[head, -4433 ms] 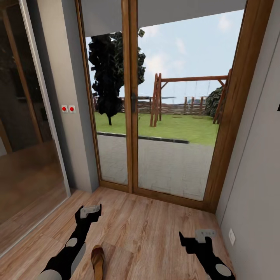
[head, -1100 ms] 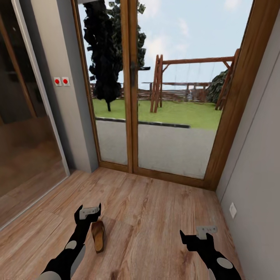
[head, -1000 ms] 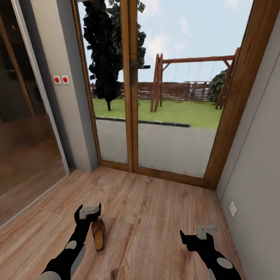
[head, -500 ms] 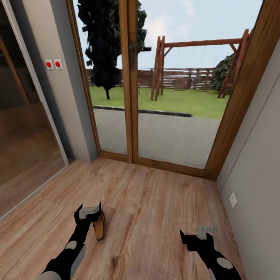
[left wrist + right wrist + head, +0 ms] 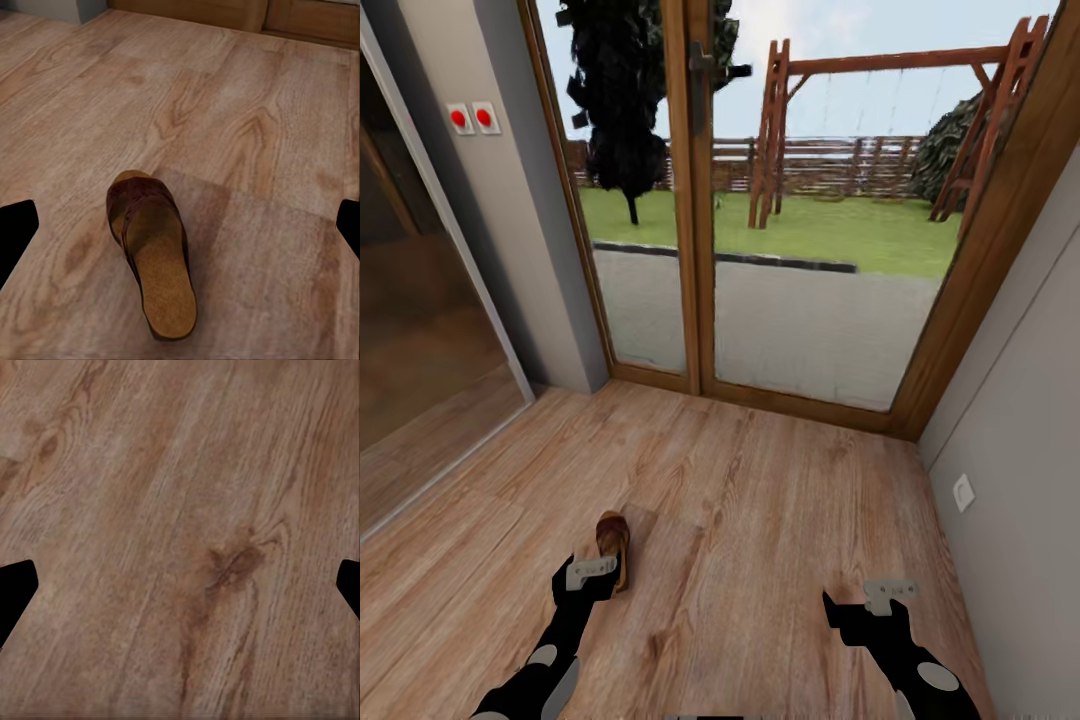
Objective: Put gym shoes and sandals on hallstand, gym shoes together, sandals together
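So far, judging by what is showing, the task is sitting at its very beginning: one sandal (image 5: 612,546) is lying on the corridor floor (image 5: 760,520), and neither the hallstand, the second sandal nor the gym shoes are appearing in these frames. Nothing is being carried, so all four pieces of footwear are probably waiting to be picked up and racked.

The left gripper (image 5: 591,573) is hovering just near of the sandal, its fingers spread wide; in the left wrist view the two dark fingertips (image 5: 15,236) are sitting at the frame's edges with the sandal (image 5: 154,259) between them but farther along, not touching either. The right gripper (image 5: 889,595) is hanging well apart to the right over bare planks, also spread and holding nothing, with only wood grain (image 5: 187,540) lying between its tips.

The sandal is lying flat, sole down, tan footbed facing up. Its long axis is running roughly near-to-far, tilting only slightly, with the strapped toe end pointing far toward the glass doors (image 5: 760,250) and the open heel end pointing near toward the robot. The left gripper is therefore looking along the sandal's length, so closing across its width seems the likely way to take it.
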{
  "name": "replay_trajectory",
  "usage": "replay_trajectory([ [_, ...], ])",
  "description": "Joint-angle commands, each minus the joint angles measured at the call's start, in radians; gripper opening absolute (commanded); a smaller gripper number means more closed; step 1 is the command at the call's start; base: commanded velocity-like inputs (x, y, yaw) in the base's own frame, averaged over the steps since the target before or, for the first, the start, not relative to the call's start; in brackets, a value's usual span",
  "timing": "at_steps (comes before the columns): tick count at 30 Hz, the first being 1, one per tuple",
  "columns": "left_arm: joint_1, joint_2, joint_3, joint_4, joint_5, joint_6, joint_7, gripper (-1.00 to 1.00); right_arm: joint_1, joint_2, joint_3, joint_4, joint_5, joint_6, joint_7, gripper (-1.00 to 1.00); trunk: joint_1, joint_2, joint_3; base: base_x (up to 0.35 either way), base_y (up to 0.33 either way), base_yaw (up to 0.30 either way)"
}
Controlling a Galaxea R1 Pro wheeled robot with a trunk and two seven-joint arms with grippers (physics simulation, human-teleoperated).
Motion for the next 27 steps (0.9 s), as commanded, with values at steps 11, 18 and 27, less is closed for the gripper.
replay_trajectory([
  [11, -0.001, 0.0, 0.001, 0.003, -0.001, -0.003, 0.001, 1.0, 0.0, -0.001, 0.001, -0.001, 0.0, 0.005, 0.001, 1.0, 0.005, -0.003, -0.062, 0.0, 0.0, 0.0],
  [18, -0.001, 0.0, 0.001, 0.003, -0.001, -0.003, 0.001, 1.0, 0.0, -0.001, 0.001, -0.001, 0.0, 0.005, 0.001, 1.0, 0.007, -0.004, -0.088, 0.0, 0.0, 0.0],
  [27, -0.001, 0.0, 0.001, 0.003, -0.001, -0.003, 0.001, 1.0, 0.0, -0.002, 0.001, -0.001, 0.0, 0.005, 0.001, 1.0, 0.007, -0.004, -0.097, 0.04, 0.0, 0.0],
])
